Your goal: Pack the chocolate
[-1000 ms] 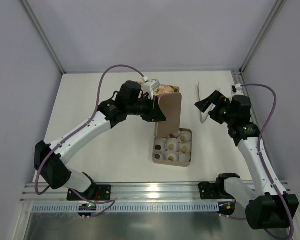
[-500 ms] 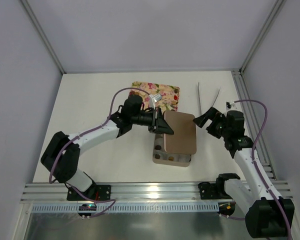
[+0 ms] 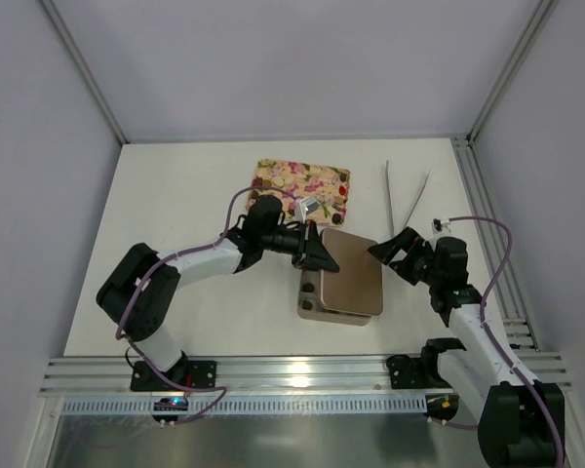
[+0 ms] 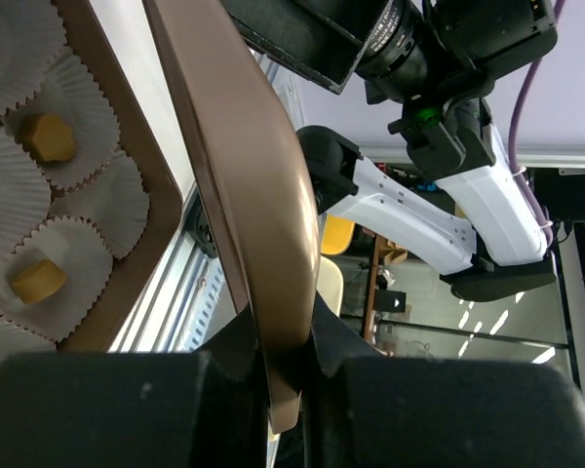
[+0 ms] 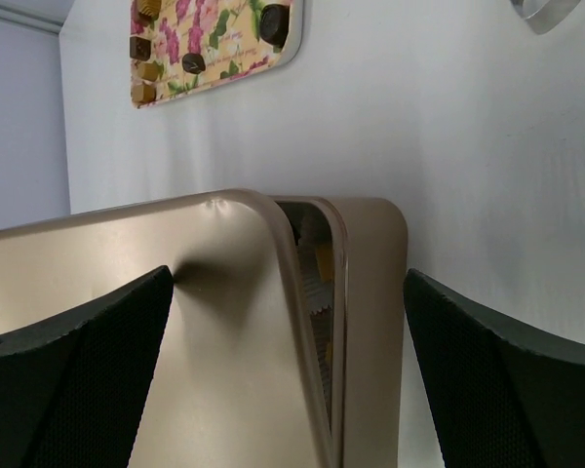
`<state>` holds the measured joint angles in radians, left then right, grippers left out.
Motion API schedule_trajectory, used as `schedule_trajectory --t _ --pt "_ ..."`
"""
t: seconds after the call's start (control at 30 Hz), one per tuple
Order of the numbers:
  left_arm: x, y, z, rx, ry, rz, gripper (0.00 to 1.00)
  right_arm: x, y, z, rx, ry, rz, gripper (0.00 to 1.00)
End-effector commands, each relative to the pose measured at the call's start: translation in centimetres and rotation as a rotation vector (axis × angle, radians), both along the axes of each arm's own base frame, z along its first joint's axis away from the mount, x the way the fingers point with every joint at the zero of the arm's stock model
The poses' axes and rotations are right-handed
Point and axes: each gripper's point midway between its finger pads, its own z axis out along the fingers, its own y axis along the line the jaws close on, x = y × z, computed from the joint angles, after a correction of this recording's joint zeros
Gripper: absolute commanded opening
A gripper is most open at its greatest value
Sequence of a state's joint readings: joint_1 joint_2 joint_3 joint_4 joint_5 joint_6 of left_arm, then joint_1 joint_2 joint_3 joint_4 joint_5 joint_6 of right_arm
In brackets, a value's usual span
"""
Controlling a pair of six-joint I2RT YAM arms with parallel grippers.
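Note:
My left gripper is shut on the edge of a brown lid, which lies tilted over the brown box. The left wrist view shows the lid pinched at the left gripper, with golden-tan chocolate in white paper cups inside the box. My right gripper stands open at the lid's right edge. In its wrist view the right gripper straddles the lid and box wall without gripping. A narrow gap shows a chocolate inside.
A floral tray lies behind the box, with dark and tan chocolates on the tray. White tongs lie at the back right. The right arm shows beyond the lid in the left wrist view.
The left gripper has swung the lid from upright down over the box, hiding the cups from above. The right gripper has come down and in to the lid's right edge.

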<state>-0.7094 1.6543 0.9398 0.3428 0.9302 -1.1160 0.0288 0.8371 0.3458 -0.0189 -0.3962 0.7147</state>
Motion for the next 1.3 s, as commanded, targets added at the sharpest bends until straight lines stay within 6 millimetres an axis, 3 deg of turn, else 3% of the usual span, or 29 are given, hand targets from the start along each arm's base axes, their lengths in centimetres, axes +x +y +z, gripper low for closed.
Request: schedule_trajectory --t 0.0,0.47,1.13,1.27 --pt "0.0 0.0 2.3 -0.109 -0.078 -0.05 0.02 0.5 1.1 2.0 0.078 -0.113 0.034 1.0" --pt "1.0 1.5 0.1 -0.091 -0.016 -0.047 0.03 -0.9 2.8 0.0 0.243 -0.111 0.066 1.0" --pt "2.0 2.4 -2.5 -0.057 0.048 -0.024 0.03 -1.8 3.3 0.6 0.304 -0.126 0.081 1.0" --pt "2.2 2.7 -3.2 -0.046 0.063 -0.014 0.09 -2.0 3.3 0.4 0.305 -0.122 0.081 1.0"
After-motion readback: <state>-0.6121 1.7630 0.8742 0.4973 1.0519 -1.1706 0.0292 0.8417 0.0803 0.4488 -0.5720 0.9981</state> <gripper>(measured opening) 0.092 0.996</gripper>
